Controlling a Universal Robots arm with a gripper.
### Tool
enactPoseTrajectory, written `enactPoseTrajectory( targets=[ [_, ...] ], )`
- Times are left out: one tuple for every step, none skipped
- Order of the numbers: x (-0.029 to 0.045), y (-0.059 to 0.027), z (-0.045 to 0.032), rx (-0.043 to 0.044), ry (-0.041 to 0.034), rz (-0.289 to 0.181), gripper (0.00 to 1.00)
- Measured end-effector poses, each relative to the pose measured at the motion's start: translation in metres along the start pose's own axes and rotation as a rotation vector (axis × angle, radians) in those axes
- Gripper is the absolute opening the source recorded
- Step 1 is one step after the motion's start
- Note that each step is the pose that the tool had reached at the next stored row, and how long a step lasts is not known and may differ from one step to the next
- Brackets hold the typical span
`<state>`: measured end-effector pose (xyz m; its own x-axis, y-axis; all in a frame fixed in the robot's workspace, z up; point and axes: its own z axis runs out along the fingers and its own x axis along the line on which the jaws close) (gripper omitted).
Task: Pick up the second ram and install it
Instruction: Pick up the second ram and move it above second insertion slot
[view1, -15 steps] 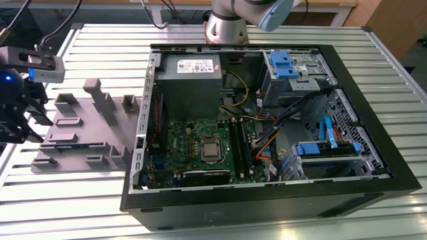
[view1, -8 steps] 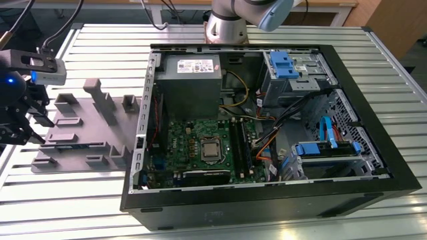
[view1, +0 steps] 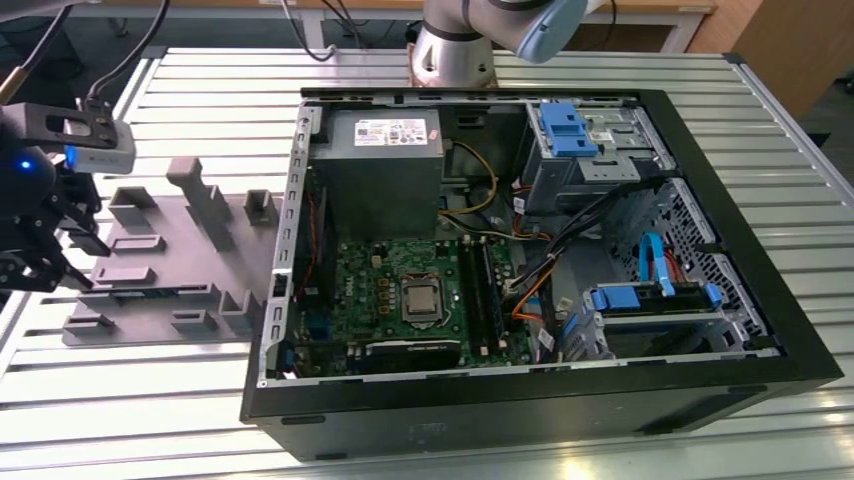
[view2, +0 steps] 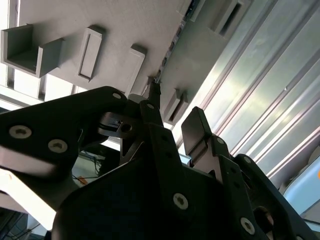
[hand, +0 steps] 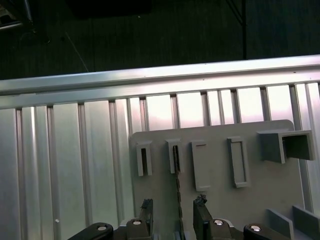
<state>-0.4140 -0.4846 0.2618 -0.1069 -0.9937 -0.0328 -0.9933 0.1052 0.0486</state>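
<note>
On the slatted aluminium table, at the exterior view's left, you have a matte gray fixture plate with blocky rectangular holders moulded onto it. The second ram stands on edge in that plate, a thin dark strip in the long slot on the side nearer the camera. In the first wrist view the second ram is edge-on: a narrow dark line running from a small slotted holder toward the fingers. Chips and label can't be made out from these angles.

The gripper hangs over the plate's outer end, well apart from the open black PC case. The fingers are black, flat-faced and bolted. In the first wrist view the gripper has them spread, one each side of the stick with a gap on both sides. It is straddling, not pinching. The second wrist view agrees: the gripper has its tips apart, with the ram's edge a thin line along the plate beyond them.

The arm's silver base column stands behind the case, and the links above it are cut off by the frame. The gripper body is cropped at the exterior view's left edge. The green motherboard lies flat in the case, partly hidden by cables.
</note>
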Motion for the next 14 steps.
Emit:
enactPoseTrajectory(
  targets=[
    [0.0000, -0.0003, 0.0008, -0.0001, 0.0001, 0.000, 0.45],
    [0.0000, -0.0006, 0.0017, -0.0001, 0.0001, 0.000, 0.45],
    [0.0000, -0.0010, 0.0025, -0.0002, 0.0001, 0.000, 0.45],
    [0.0000, -0.0014, 0.0034, -0.0002, 0.0002, 0.000, 0.45],
    [0.0000, -0.0016, 0.0044, 0.0000, 0.0000, 0.000, 0.45],
    [0.0000, -0.0017, 0.0053, -0.0001, 0.0000, 0.000, 0.45],
    [0.0000, -0.0018, 0.0062, -0.0001, 0.0001, 0.000, 0.45],
    [0.0001, -0.0019, 0.0072, -0.0001, 0.0000, 0.000, 0.45],
    [0.0001, -0.0021, 0.0081, 0.0000, 0.0000, 0.000, 0.45],
    [0.0001, -0.0023, 0.0091, 0.0000, 0.0000, 0.000, 0.45],
    [0.0001, -0.0025, 0.0100, -0.0001, 0.0000, 0.000, 0.45],
    [0.0001, -0.0028, 0.0109, -0.0001, 0.0000, 0.000, 0.45],
    [0.0001, -0.0031, 0.0117, -0.0001, 0.0000, 0.000, 0.45],
    [0.0001, -0.0033, 0.0125, -0.0001, 0.0000, 0.000, 0.45]
  ],
)
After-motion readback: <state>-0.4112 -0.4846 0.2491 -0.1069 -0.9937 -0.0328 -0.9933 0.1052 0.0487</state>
